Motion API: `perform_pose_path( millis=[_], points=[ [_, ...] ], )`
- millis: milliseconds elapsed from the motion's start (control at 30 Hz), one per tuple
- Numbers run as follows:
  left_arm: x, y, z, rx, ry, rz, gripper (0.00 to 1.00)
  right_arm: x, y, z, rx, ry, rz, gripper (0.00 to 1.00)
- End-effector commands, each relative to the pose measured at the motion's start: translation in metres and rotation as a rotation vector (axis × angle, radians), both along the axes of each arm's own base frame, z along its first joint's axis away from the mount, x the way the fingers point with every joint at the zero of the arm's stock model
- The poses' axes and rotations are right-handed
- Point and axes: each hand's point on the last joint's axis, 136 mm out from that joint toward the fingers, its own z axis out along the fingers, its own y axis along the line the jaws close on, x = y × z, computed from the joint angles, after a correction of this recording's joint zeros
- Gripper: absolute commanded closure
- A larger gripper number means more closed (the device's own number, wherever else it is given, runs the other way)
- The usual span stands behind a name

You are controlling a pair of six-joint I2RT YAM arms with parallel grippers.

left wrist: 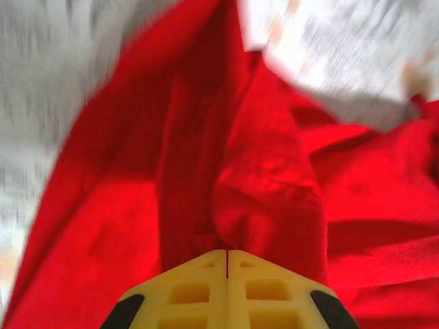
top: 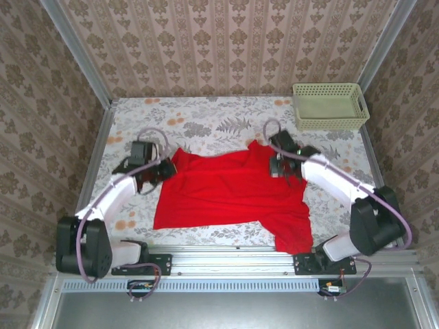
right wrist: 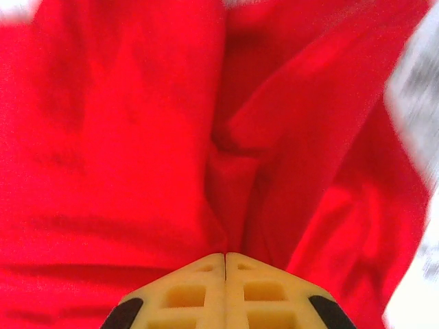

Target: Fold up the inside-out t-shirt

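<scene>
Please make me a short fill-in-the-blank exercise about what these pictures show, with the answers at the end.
The t-shirt spread on the table is plain ____ in colour.
The left hand is ____ on the t-shirt's cloth.
The right hand grips the same ____.
The pale green basket stands at the table's far ____ corner.
Missing words: red; shut; t-shirt; right.

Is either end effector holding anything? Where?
Both pinch the t-shirt: left end effector at its far left corner, right end effector at its far right edge.
</scene>
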Motion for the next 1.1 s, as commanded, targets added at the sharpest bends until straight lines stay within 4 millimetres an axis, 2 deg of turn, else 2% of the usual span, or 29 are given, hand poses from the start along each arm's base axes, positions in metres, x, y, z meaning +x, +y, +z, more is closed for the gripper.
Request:
perform_pose_path(
  millis=[0,33,100,233,300,433,600,700,933,1067],
  points=[
    [-0.048,0.015,-0.039,0.021,0.129,0.063,0.93,-0.066,-0.011,-0.047,0.035,0.148,-0.14,0.88],
    [-0.057,0.017,-0.048,0.018,0.147,0.072,0.86,-0.078,-0.011,-0.055,0.053,0.177,-0.143,0.8],
    [-0.066,0.019,-0.054,0.017,0.16,0.071,0.77,-0.083,-0.017,-0.053,0.036,0.172,-0.143,0.7],
    [-0.052,0.02,-0.041,0.029,0.111,0.063,0.65,-0.052,-0.018,-0.003,-0.01,0.043,-0.075,0.52],
    [-0.039,0.02,-0.03,0.045,0.073,0.055,0.59,-0.033,-0.015,0.018,-0.007,-0.006,-0.062,0.49],
    [-0.021,0.022,-0.019,0.073,0.031,0.048,0.55,0.002,-0.01,0.031,0.01,-0.032,-0.073,0.47],
    [-0.018,0.015,-0.027,0.074,0.056,0.005,0.53,0.04,0.002,0.013,0.077,0.019,-0.091,0.48],
    [-0.02,0.01,-0.032,0.085,0.072,-0.025,0.53,0.055,0.005,0.006,0.078,0.033,-0.094,0.49],
    [-0.026,-0.006,-0.036,0.129,0.077,-0.103,0.53,0.063,0.003,-0.013,0.082,0.066,-0.117,0.5],
    [-0.021,-0.003,-0.03,0.178,0.053,-0.101,0.55,0.062,0.001,-0.021,0.081,0.079,-0.12,0.51]
  ],
)
